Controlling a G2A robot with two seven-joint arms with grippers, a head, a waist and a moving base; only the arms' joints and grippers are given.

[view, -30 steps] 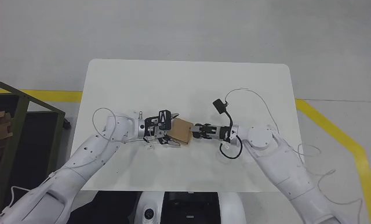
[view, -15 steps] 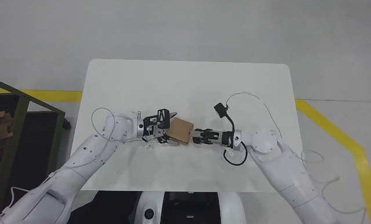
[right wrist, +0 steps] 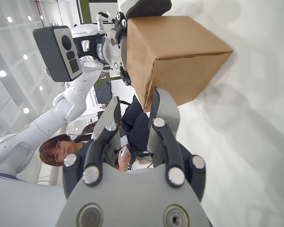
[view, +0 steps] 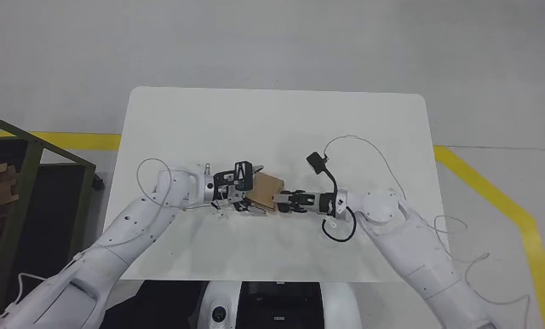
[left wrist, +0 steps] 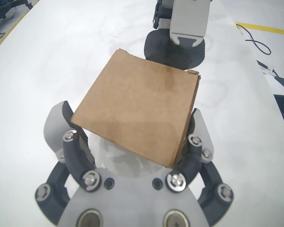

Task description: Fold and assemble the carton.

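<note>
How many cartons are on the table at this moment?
1. The carton sits near the table's front middle, between the left hand's open jaws, with the right hand at its other end. None appears hidden.

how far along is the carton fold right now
Done: the carton already stands as a box, its side walls squared up. In hand: the left gripper has its jaws open around the carton's sides, while the right gripper, jaws open, is at the end face, where a flap edge shows a slight gap. Left: probably seating that flap flush; the hidden end can't be judged.
</note>
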